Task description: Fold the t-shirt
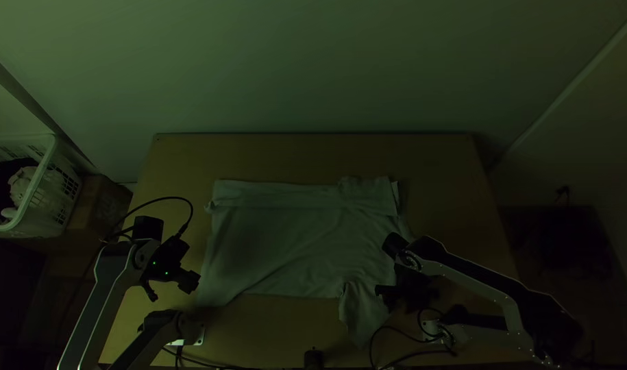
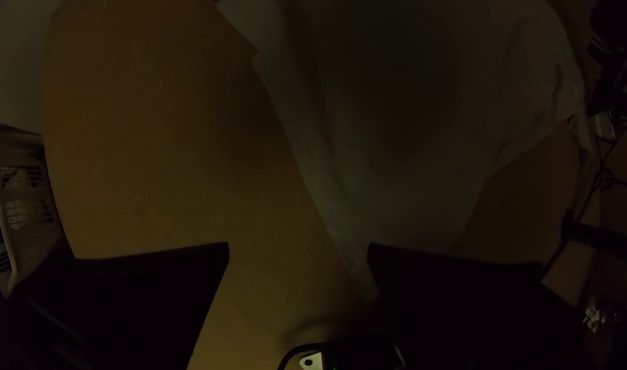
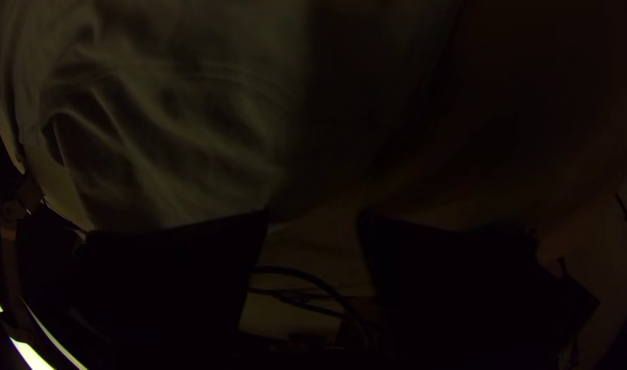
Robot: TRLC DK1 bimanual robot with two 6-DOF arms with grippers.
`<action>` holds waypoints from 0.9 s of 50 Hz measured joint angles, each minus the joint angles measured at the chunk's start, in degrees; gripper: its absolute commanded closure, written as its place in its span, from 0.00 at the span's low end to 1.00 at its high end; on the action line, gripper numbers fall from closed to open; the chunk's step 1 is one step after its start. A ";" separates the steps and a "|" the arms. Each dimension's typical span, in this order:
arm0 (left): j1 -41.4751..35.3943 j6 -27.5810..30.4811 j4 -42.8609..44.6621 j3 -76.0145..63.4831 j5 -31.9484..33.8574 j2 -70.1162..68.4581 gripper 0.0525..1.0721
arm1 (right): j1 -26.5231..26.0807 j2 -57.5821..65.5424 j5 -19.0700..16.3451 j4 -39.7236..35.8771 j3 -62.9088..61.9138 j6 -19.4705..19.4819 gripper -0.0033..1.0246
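One grey t-shirt is lying mostly spread across the middle of one wooden table, wrinkling toward its right side, with one sleeve pointing down to the lower right of the frame. Two grippers are hanging over the table. The left gripper, at the lower left, is holding its two black fingers apart with nothing gripped between them, just beside the shirt's lower-left corner. The right gripper, at the lower right, is hanging near the sleeve, its two fingers also standing apart and clamping nothing; whether either one is touching the fabric, one cannot tell. At the far left of the frame, one white basket is holding a few pieces of cloth, dark and pale, and one brown box is standing beside it. One small dark object is sitting at the bottom centre.
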 measured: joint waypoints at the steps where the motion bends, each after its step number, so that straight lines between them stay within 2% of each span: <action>1: 0.00 0.07 0.17 -0.17 0.00 0.02 0.05 | 0.28 0.00 0.00 0.22 0.04 0.00 0.97; 7: 0.00 1.40 0.44 -1.51 0.00 0.09 0.05 | 1.62 0.00 0.94 1.49 0.59 0.00 0.97; 23: 1.70 5.53 1.16 -3.56 0.00 0.35 0.05 | 1.66 -0.13 1.07 3.21 1.31 0.00 0.97; 32: 3.02 7.52 1.95 -3.56 0.00 1.07 0.05 | 1.64 -1.05 2.34 4.68 3.02 0.02 0.97; 45: 2.89 11.23 -0.42 -3.65 0.00 3.82 0.05 | 1.64 -1.20 2.40 4.76 4.07 0.04 0.97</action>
